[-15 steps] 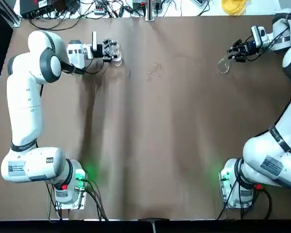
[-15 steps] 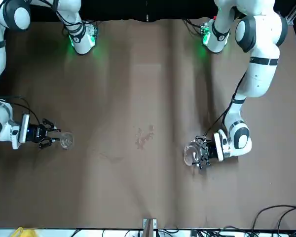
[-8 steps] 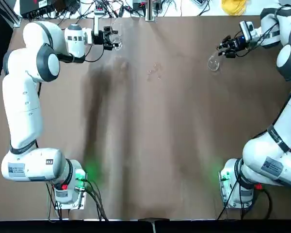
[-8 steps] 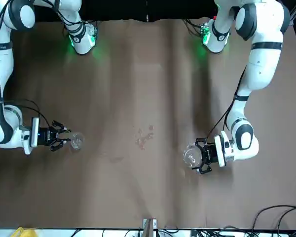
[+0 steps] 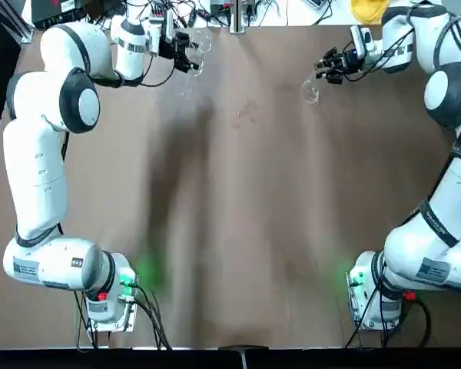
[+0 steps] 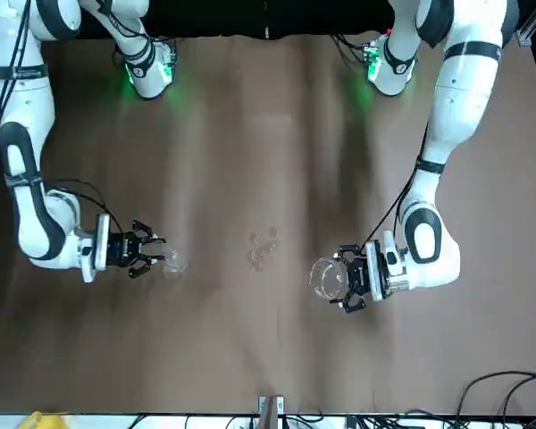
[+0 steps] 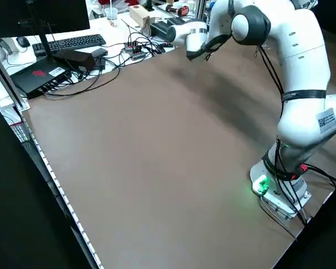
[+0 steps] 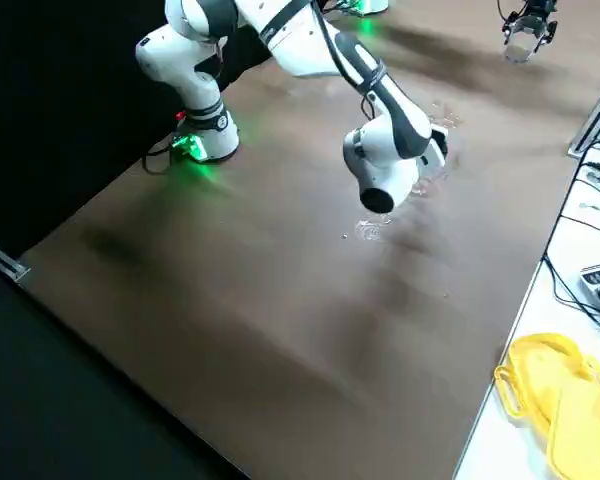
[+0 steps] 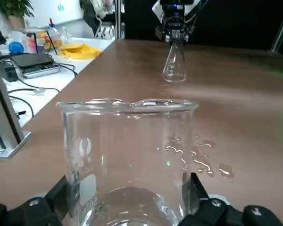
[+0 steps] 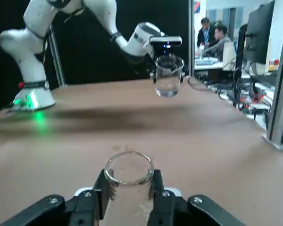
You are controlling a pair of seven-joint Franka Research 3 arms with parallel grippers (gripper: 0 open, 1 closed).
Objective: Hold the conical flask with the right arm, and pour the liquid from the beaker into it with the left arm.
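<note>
Your left gripper [image 5: 194,52]: left of the desk's middle, raised off the surface, fingers [image 9: 61,197] closed on the beaker [image 9: 127,162]. You see the beaker upright in the left wrist view, wide rim uppermost, clamped low on its wall. A shallow pool of liquid [image 9: 125,207] shows at its bottom (faint; level hard to judge).

Your right gripper [image 5: 323,68]: right of the desk's middle, also raised, fingers [image 10: 98,200] pressed to either side of the conical flask [image 10: 129,186] at its neck. In the left wrist view you see the flask hanging upright under that gripper, base clear of the desk. In the top view the flask [image 5: 310,92] sits just inboard of the black fingers.

Beaker and flask: a short way apart, either side of the desk's middle.

Spilled droplets [image 5: 244,112]: on the desk between the two vessels, nearer the far edge.

Off the desk: cables [image 7: 109,70], a keyboard [image 7: 67,43], a yellow object [image 8: 555,400]; people in the background of the right wrist view.
</note>
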